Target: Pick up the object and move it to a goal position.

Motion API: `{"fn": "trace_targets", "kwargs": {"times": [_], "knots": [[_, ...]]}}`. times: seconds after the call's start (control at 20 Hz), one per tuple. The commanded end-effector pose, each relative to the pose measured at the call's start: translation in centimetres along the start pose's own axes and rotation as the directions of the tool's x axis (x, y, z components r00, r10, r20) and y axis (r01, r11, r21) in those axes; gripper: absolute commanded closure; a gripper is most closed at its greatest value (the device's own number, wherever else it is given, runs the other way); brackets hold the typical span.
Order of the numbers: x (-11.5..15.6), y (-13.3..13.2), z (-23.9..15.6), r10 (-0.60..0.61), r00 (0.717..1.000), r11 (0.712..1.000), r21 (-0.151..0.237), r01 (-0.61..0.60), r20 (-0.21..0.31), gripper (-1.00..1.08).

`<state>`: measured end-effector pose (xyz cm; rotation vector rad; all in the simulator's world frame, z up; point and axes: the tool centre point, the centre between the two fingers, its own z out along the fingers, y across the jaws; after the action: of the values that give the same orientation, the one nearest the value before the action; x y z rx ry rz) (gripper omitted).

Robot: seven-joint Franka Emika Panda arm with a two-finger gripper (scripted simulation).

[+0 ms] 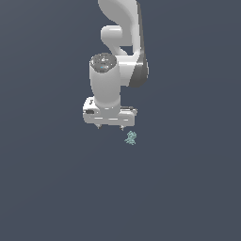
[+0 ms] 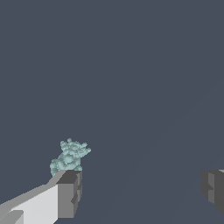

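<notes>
Object (image 1: 131,138) on bare grey floor (image 1: 188,188), beside spread pincer (image 1: 110,127).

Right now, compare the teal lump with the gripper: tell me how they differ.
The object is pale teal; the gripper is white with dark grey fingers. The object is knobbly and irregular; the gripper is smooth and blocky. The object is much narrower than the gripper. The object lies beside one finger, outside the open gap.

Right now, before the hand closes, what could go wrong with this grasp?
1. The small pale teal knobbly lump sits off-centre: in the wrist view it lies by one dark fingertip, not mid-gap. The open white hand may nudge it aside.
2. Descending as is, that fingertip could land on the lump.
3. Its bumpy surface may slip from a partial pinch.
</notes>
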<state>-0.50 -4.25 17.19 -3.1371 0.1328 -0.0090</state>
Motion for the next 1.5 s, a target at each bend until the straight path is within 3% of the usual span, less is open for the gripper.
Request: {"fn": "trace_targets", "kwargs": {"times": [0.0,0.35,1.0,1.45], "knots": [[0.0,-0.1,0.1,0.000,1.000,1.000,0.000,0.000,0.000,-0.92],[-0.5,-1.9,1.7,0.016,1.000,1.000,-0.001,-0.016,0.001,-0.92],[-3.5,-8.7,7.7,0.080,0.997,0.997,-0.003,-0.080,0.005,-0.92],[-4.1,-9.8,8.6,0.088,0.996,0.996,-0.003,-0.088,0.006,-0.92]]}}
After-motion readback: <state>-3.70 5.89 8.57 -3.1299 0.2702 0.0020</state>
